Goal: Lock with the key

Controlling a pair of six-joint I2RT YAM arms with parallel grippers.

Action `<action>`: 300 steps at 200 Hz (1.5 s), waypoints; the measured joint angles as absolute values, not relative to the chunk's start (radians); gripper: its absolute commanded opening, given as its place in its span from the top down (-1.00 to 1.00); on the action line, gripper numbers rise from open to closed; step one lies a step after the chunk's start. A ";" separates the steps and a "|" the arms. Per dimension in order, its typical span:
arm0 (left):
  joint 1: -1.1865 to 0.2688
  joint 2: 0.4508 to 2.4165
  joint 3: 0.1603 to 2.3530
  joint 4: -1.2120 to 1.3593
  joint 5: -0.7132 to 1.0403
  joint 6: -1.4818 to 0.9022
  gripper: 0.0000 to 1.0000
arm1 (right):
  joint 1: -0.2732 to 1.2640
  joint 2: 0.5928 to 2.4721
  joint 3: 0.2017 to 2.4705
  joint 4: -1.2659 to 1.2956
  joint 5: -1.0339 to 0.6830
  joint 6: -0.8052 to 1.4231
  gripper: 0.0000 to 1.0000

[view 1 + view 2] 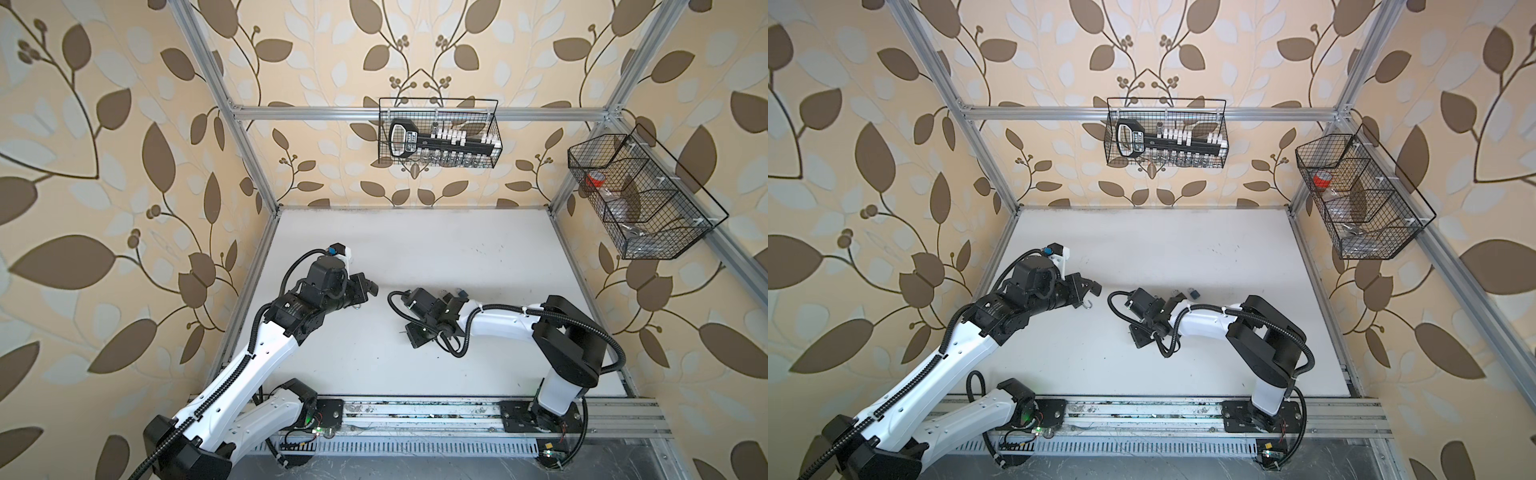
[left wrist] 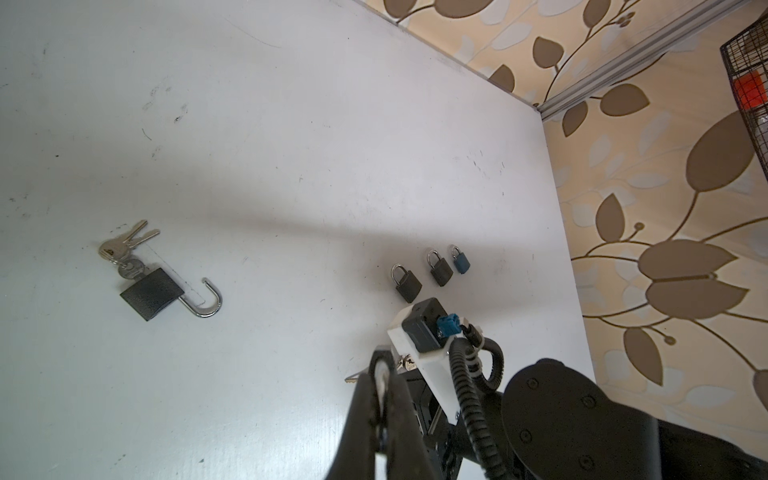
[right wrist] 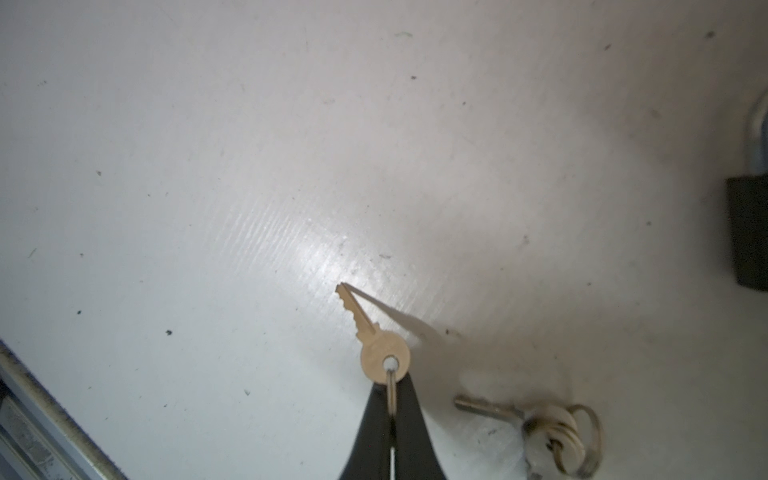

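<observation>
White table [image 1: 415,249]. My left gripper [image 1: 369,287] hangs near the open padlock [image 2: 153,293], jaws pressed together and empty. My right gripper [image 3: 392,388], right of the padlock, pinches the key [image 3: 376,345] by its ring, with the key's tip on the table. Three small locks [image 2: 439,272] sit well apart from the padlock.

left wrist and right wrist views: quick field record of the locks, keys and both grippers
open lock: large black square padlock, steel shackle swung open, flat on white table
its keys: silver key bunch at the body's base
closed locks: small dark padlock, another dark padlock, small blue padlock, in a row
left gripper: shut, nothing seen held
right gripper: shut on metal split ring of small brass key
</observation>
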State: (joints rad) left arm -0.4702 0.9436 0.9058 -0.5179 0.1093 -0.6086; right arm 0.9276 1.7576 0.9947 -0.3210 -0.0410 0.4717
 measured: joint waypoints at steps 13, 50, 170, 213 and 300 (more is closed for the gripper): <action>-0.470 0.944 0.906 -0.528 0.094 -0.609 1.00 | 0.928 1.760 0.995 -0.324 -0.041 0.472 1.00; -0.470 0.944 0.906 -0.568 0.045 -0.609 1.00 | 0.928 1.771 0.994 -0.336 -0.041 0.472 0.94; -0.469 0.943 0.906 -0.574 0.044 -0.609 1.00 | 0.928 1.724 0.982 -0.329 -0.036 0.481 0.40; -0.469 0.942 0.908 -0.548 0.110 -0.585 1.00 | 0.929 1.403 0.870 -0.213 0.031 0.459 0.15; -0.501 1.031 0.952 -0.320 0.482 -0.553 1.00 | 0.857 1.006 0.685 0.057 0.088 0.259 -0.50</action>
